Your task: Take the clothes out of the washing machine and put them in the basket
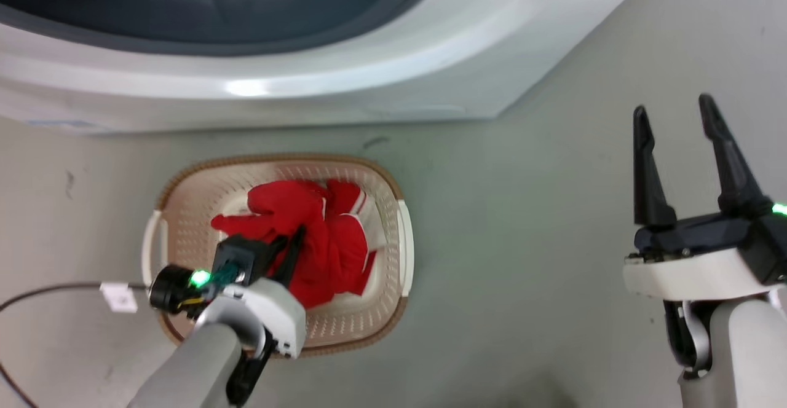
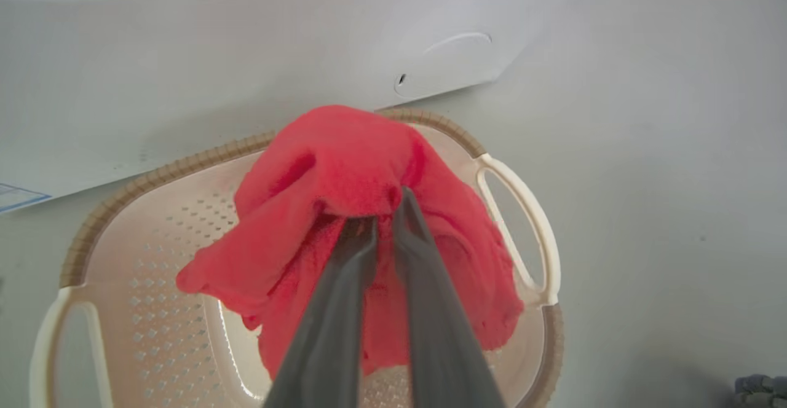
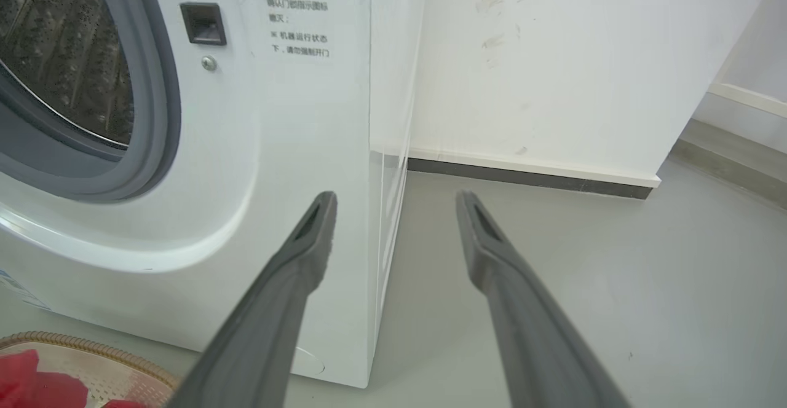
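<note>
My left tool [image 2: 387, 211] is pinched shut on a fold of the clothes [image 2: 344, 162]. The red fabric bunches over the fingertips and drapes down on both sides into the basket [image 2: 154, 177]. I read this grip as a carry hold: taking the bundle near its top lets the loose ends fall inside the rim instead of snagging on it. From the head view most of the cloth looks to be lying in the basket's middle, toward its right side, so I judge that letting go is what is left. The left forearm comes in from the basket's near-left corner, with the wrist tipped so the fingers slant down and forward into the basket. The basket stands on the floor [image 1: 522, 211], close to the front of the washing machine [image 1: 307, 82], which makes the trip from the porthole short. My right tool [image 1: 673, 105] is spread wide and holds nothing. It is parked over bare floor well to the right of the basket, fingers aimed at the machine's front-right corner, out of the left arm's way.
</note>
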Robot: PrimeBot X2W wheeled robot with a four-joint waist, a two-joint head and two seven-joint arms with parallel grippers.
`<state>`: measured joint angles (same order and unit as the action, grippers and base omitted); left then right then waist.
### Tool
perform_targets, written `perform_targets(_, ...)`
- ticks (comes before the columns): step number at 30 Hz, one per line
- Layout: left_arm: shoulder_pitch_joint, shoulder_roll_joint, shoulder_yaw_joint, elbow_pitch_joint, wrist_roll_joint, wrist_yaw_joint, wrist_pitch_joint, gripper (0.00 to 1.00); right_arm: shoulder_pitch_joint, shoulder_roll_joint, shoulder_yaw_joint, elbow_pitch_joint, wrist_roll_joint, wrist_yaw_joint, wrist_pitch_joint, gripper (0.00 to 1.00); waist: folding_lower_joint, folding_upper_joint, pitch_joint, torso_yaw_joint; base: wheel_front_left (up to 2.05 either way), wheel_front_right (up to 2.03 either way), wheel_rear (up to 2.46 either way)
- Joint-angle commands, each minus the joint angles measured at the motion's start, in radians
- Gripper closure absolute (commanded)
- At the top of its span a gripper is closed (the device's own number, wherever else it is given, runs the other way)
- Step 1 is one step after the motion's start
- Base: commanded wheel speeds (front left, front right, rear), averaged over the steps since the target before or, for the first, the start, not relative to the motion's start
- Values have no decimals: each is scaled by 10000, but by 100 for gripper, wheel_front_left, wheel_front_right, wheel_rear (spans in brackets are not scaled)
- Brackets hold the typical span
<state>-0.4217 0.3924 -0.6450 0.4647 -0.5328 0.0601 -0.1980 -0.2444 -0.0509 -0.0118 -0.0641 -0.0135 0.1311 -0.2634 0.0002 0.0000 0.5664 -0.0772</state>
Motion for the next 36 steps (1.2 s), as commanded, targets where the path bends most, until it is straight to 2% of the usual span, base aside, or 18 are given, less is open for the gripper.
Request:
perform_targets(1,-441,-153,-35,423,52,-130,-82,100,-250,13,-5,-73,18,-7,-22,0,-2,0,836,-245,0,0,0)
perform_targets(7,-1970,-797,-430,3300,341,-762,-97,100,-701,10,-47,-241,118,-7,-22,0,-2,0,1914,-480,0,0,0)
perform_targets(15,-3720,-1246,-1049,6132,928,-1253,-44,100,-980,12,-246,-369,329,-7,-22,0,-2,0,2957,-636,0,0,0)
perform_targets(20,-4375,-1420,-1240,7401,1049,-1371,194,100,-1105,10,-194,-399,401,-7,-22,0,-2,0,3266,-699,0,0,0)
perform_targets(26,-4548,-1557,-1378,7978,954,-1539,530,100,-1193,12,-181,-354,359,-7,-21,0,-2,0,3312,-701,0,0,0)
perform_targets(27,-4506,-1593,-1373,8017,925,-1562,528,74,-1207,12,-178,-333,337,-7,-21,0,-2,0,3268,-696,0,0,0)
perform_targets(28,-4462,-1628,-1396,8043,909,-1561,475,0,-1212,12,-185,-314,328,-7,-21,0,-2,0,3209,-683,0,0,0)
perform_targets(36,-3821,-2016,-1192,8138,486,-1686,-230,0,-719,10,-132,-65,207,-7,-21,0,-2,0,2040,-340,0,0,0)
